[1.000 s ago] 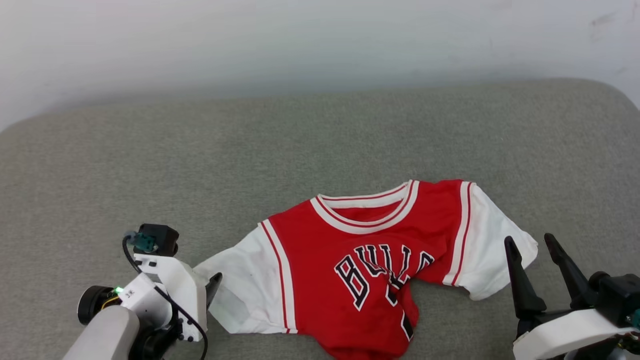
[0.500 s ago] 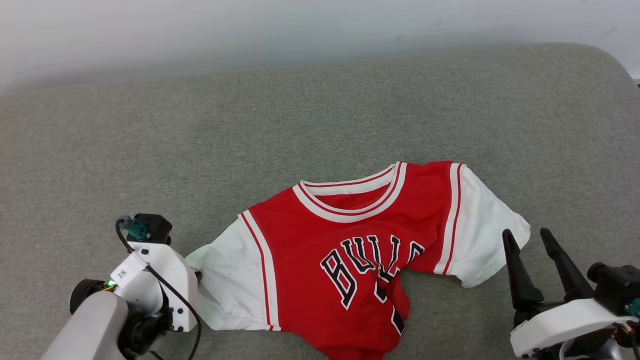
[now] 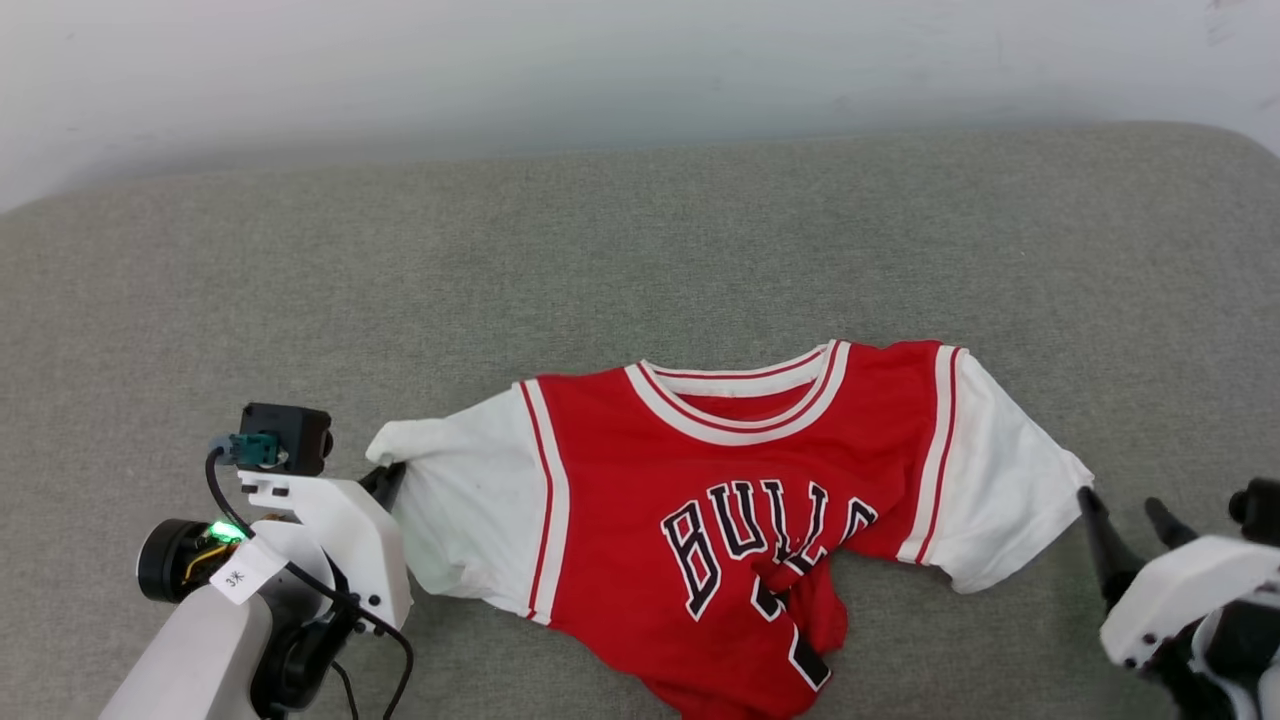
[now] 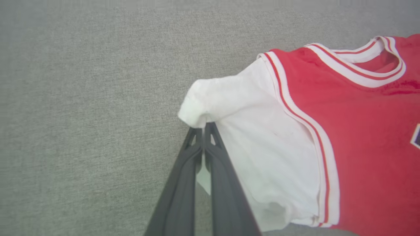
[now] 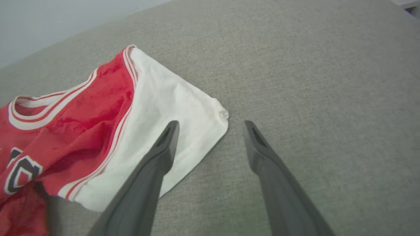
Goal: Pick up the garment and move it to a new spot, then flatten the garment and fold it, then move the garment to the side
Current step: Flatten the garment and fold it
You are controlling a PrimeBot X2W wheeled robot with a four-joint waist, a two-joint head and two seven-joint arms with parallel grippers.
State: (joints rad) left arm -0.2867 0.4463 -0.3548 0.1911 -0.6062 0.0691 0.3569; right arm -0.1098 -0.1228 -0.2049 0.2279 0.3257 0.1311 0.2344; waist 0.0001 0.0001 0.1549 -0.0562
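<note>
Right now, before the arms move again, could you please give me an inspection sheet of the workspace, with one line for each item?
Surface: grey fabric surface, flat.
Job's things: garment, a red jersey lying face up with its collar away from the robot. The lower part is bunched and wrinkled, so it is not yet flat.
Clutter: nothing seen.
Grippers: left gripper shut on the edge of the garment's white sleeve. Right gripper open at the corner of the other sleeve, holding nothing.
Cables: black cable loops along the left wrist, apart from the garment.
Surroundings: pale wall behind the surface.
</note>
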